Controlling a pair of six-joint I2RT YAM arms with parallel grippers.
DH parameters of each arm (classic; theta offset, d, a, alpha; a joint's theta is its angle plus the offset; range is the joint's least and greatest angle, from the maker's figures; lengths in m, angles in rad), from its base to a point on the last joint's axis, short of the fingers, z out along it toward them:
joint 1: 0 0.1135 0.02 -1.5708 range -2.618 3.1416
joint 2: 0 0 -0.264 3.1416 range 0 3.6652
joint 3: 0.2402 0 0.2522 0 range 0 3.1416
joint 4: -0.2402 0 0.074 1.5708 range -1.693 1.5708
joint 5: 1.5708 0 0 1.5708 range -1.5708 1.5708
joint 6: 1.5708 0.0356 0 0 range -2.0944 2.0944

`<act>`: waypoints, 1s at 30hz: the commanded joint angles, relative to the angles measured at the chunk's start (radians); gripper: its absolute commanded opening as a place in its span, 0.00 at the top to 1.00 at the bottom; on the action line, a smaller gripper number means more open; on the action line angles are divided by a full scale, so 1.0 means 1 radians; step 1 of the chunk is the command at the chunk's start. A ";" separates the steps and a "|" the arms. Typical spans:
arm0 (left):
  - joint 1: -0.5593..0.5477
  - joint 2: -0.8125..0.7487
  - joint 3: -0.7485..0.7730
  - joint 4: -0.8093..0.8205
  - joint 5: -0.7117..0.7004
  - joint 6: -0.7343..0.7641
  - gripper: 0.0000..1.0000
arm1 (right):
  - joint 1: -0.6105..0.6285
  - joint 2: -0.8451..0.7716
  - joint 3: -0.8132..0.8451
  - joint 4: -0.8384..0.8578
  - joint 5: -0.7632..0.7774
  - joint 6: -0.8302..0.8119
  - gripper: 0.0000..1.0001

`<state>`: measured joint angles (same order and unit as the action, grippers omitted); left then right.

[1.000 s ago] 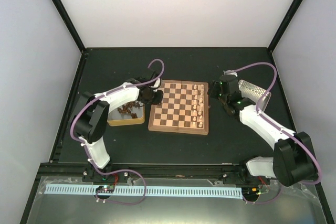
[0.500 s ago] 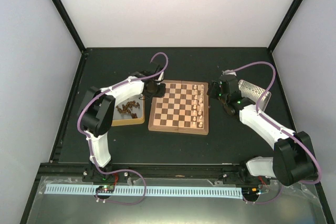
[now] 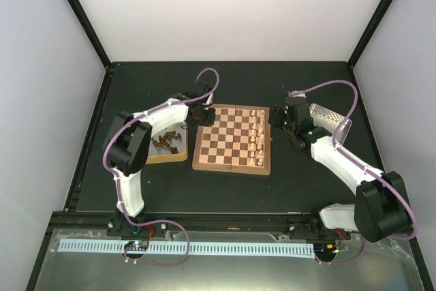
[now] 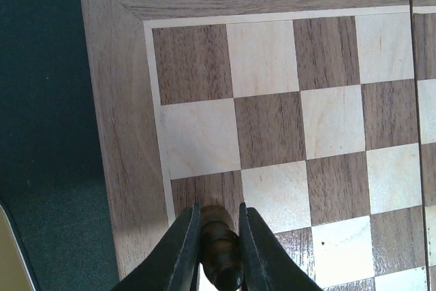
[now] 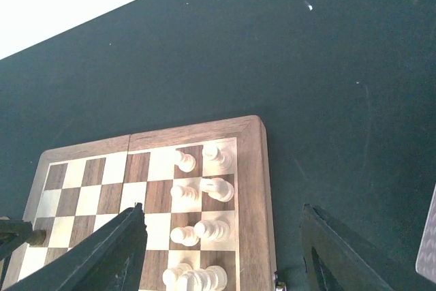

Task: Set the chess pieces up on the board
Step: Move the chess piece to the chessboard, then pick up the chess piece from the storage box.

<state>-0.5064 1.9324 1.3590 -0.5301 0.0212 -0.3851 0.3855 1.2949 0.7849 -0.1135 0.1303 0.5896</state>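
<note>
Board point(image 3: 231, 139) lies mid-frame in the top view, flat on the dark table point(image 3: 225, 185), its checks tan and brown inside a plain wooden border. Left of it, and just apart from it, sits a yellowish tin point(image 3: 154, 157). At the right of the frame, beyond the right arm, is a silvery perforated tray point(image 3: 330, 119).

The left gripper point(image 4: 219, 209) is at the board's upper left corner in the top view. In its wrist view the two black fingers point(image 4: 182, 253) come up from the bottom edge, clenched on a dark brown piece point(image 4: 221, 253). That piece hangs over the squares next to the border in the lower left of the frame. Whether its base touches the wood cannot be told.

The right gripper point(image 5: 222, 208) hovers just off the board's right edge with its jaws spread wide and nothing between them.

Cream pieces point(image 5: 204, 226) stand in two columns along the board's right side, all of them upright. More dark pieces point(image 3: 165, 142) are heaped inside the tin.
</note>
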 commanded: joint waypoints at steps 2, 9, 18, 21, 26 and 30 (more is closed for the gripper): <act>-0.006 0.042 0.030 -0.018 -0.021 0.006 0.86 | -0.005 -0.003 0.008 0.005 -0.009 0.005 0.37; 0.001 -0.002 0.046 -0.049 -0.050 0.000 0.49 | -0.005 -0.011 0.011 0.002 -0.019 0.006 0.37; 0.022 -0.163 0.047 -0.079 -0.070 -0.034 0.39 | -0.006 -0.048 0.013 -0.017 -0.038 0.014 0.37; 0.048 -0.260 -0.016 -0.097 -0.166 -0.079 0.44 | -0.005 -0.052 0.018 -0.014 -0.066 -0.003 0.41; 0.141 -0.410 -0.192 -0.099 -0.223 -0.148 0.52 | -0.005 -0.064 0.024 -0.024 -0.089 -0.009 0.42; 0.219 -0.502 -0.312 -0.124 -0.252 -0.197 0.57 | -0.005 -0.071 0.017 -0.016 -0.104 0.006 0.42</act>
<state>-0.3443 1.4849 1.1416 -0.5987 -0.1612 -0.5095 0.3855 1.2499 0.7860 -0.1318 0.0517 0.5873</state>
